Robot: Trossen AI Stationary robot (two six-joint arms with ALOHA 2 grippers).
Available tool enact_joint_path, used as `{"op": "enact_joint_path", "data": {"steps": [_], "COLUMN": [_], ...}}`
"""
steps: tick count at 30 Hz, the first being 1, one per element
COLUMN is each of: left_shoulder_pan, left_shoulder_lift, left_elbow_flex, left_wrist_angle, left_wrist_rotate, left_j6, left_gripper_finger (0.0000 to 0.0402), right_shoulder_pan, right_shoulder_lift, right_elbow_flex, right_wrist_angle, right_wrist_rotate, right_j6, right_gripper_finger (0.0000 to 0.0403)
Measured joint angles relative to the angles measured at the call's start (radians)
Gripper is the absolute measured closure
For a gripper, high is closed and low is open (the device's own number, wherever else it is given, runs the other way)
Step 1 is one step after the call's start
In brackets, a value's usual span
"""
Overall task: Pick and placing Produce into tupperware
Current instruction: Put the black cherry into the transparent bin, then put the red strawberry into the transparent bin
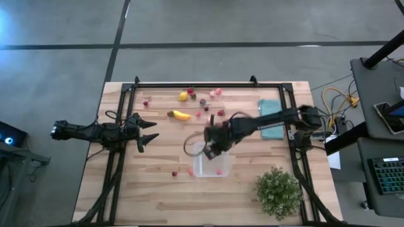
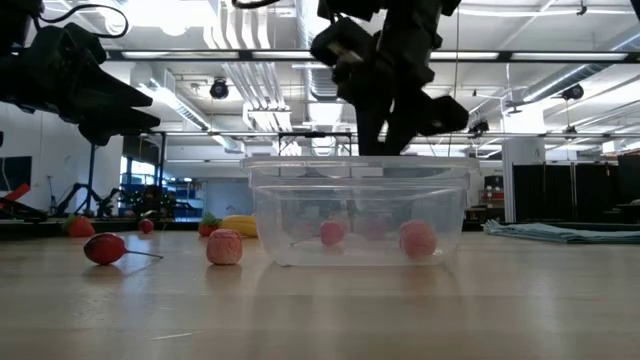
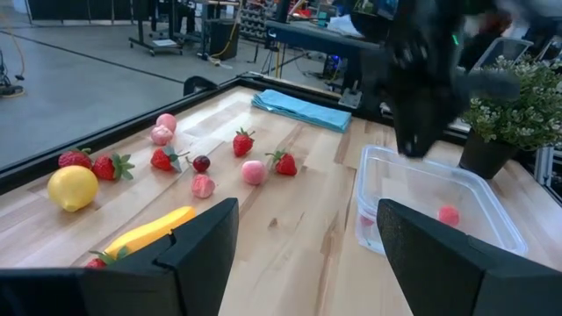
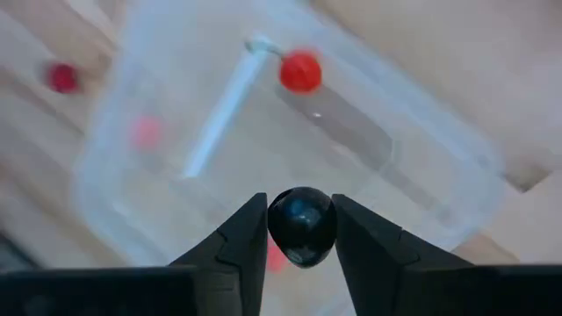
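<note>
A pale wooden plank table (image 1: 158, 189) with a black frame stands on a grey concrete floor; beyond it the low view shows a large hall with ceiling strip lights. A folded teal cloth (image 1: 271, 118) lies near the table's right edge, and a bushy green potted plant (image 1: 278, 191) stands at the near right corner.

The right arm reaches in from the right, bent downward, with the right gripper (image 1: 211, 148) poised above the small clear plastic tupperware container (image 1: 213, 165). Its fingers (image 4: 246, 237) pinch a small dark, round glossy fruit (image 4: 302, 225) directly over the container's open top.

The container sits upright at mid-table, holding a few pink and red berries (image 2: 417, 239).

The left arm waits at the table's left edge, the left gripper (image 1: 146, 131) spread open and empty, pointing toward the centre.

A yellow banana (image 1: 181, 115) lies with its long axis running left to right, beside a yellow lemon (image 1: 183, 96) and scattered red berries (image 1: 201, 103).
</note>
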Motion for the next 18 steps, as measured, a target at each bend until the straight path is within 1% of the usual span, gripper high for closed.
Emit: {"op": "enact_joint_path", "data": {"steps": [2,5,9,10,14,16,18], "left_shoulder_pan": [0.000,0.000,0.000,0.000,0.000,0.000,0.000], "left_shoulder_lift": [0.000,0.000,0.000,0.000,0.000,0.000,0.000], "left_elbow_flex": [0.000,0.000,0.000,0.000,0.000,0.000,0.000], "left_wrist_angle": [0.000,-0.001,0.000,0.000,0.000,0.000,0.000], "left_wrist_rotate": [0.000,0.000,0.000,0.000,0.000,0.000,0.000], "left_j6": [0.000,0.000,0.000,0.000,0.000,0.000,0.000], "left_gripper_finger": [0.0143,0.0143,0.0143,0.0143,0.0143,0.0143,0.0143], "right_shoulder_pan": [0.024,0.033,0.026,0.015,-0.060,-0.107,-0.152], "right_shoulder_lift": [0.020,0.032,0.025,0.017,-0.003,-0.002,0.001], "right_elbow_flex": [-0.002,-0.001,-0.001,-0.001,0.001,-0.001,-0.005], "right_wrist_angle": [0.004,0.005,0.001,-0.002,-0.076,-0.123,-0.128], "right_wrist_rotate": [0.022,0.047,0.150,0.161,0.167,0.171,0.171], "right_j6": [0.036,0.087,0.142,0.155,0.143,0.094,0.036], "right_gripper_finger": [0.0262,0.0219,0.0165,0.0155,0.0129,0.0125,0.0125]}}
